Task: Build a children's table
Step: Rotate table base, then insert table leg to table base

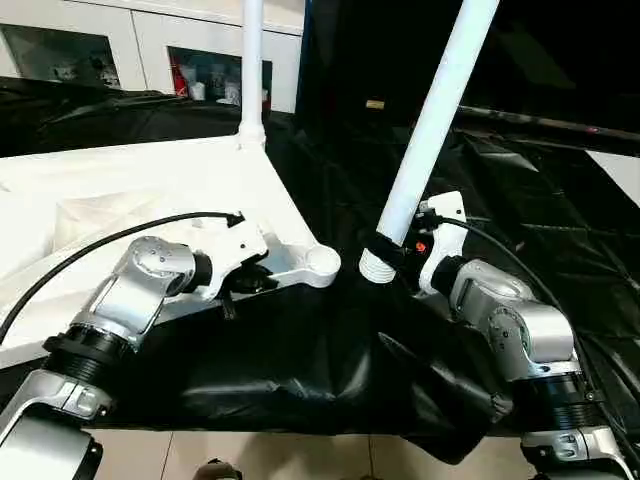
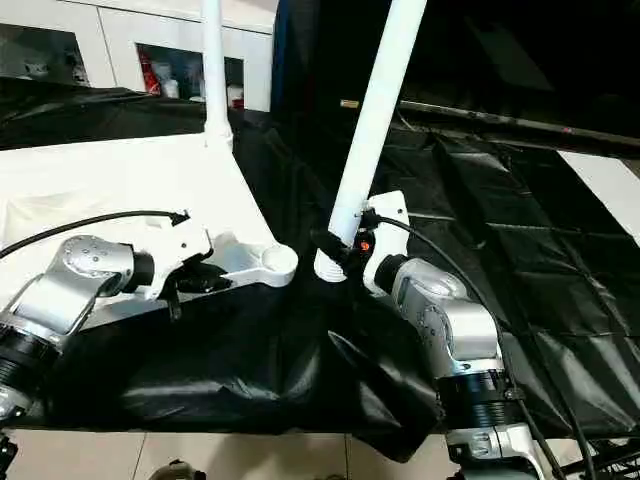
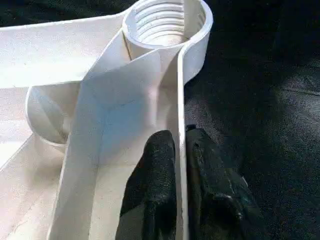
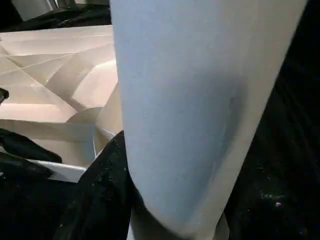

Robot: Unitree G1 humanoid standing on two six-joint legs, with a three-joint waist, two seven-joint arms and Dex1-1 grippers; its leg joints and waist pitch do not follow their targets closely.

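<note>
The white tabletop (image 1: 130, 190) lies upside down on the black-draped work table, ribbed underside up. One white leg (image 1: 252, 70) stands upright in its far corner socket. The near corner socket (image 1: 322, 262) is empty, and its inner thread shows (image 3: 165, 22). My left gripper (image 1: 245, 282) is shut on the tabletop's side rim (image 3: 181, 100), one finger (image 3: 155, 185) inside and one outside. My right gripper (image 1: 390, 255) is shut on a second white leg (image 1: 430, 130) near its threaded lower end (image 1: 376, 266). That leg leans to the right, its end just right of the empty socket.
Black cloth (image 1: 300, 360) covers the work table and hangs over its front edge. White cabinets (image 1: 150, 50) stand behind. A white surface (image 2: 610, 180) shows at the far right. Cables run along both forearms.
</note>
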